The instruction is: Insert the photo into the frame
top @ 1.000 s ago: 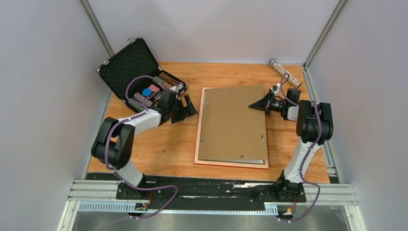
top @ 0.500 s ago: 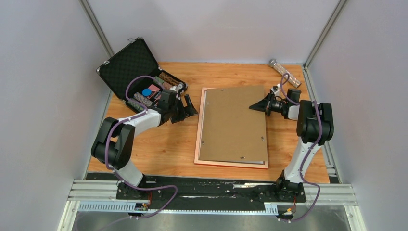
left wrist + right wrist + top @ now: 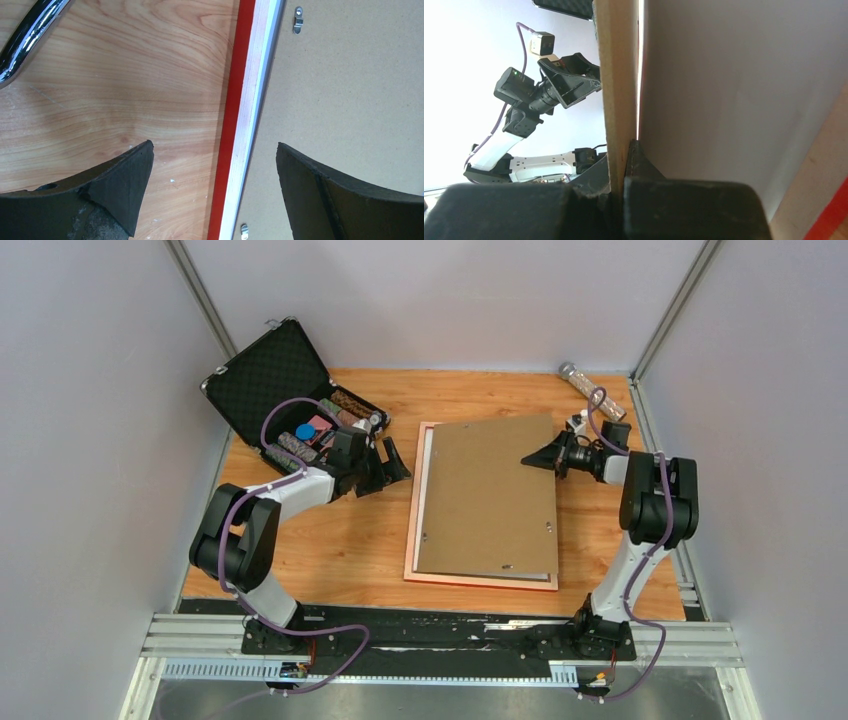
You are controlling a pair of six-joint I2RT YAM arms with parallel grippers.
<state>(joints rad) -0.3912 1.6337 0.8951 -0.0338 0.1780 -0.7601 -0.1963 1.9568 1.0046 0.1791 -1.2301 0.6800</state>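
Pinching flat brown hardboard backing centre-right in right gripper, with left gripper splayed wide centre-left. Risking slip from thin edge-hold, landing crooked on pinkish-copper rectangular frame.

- We take this for a robotics lab test cell, not a home or a shop.
- Plain grey panels close in a wooden table on three sides, with metal posts in the corners.
- We see a left arm and a right arm mounted on aluminium rails at the near edge.
- Purple cables loop openly along both arms.
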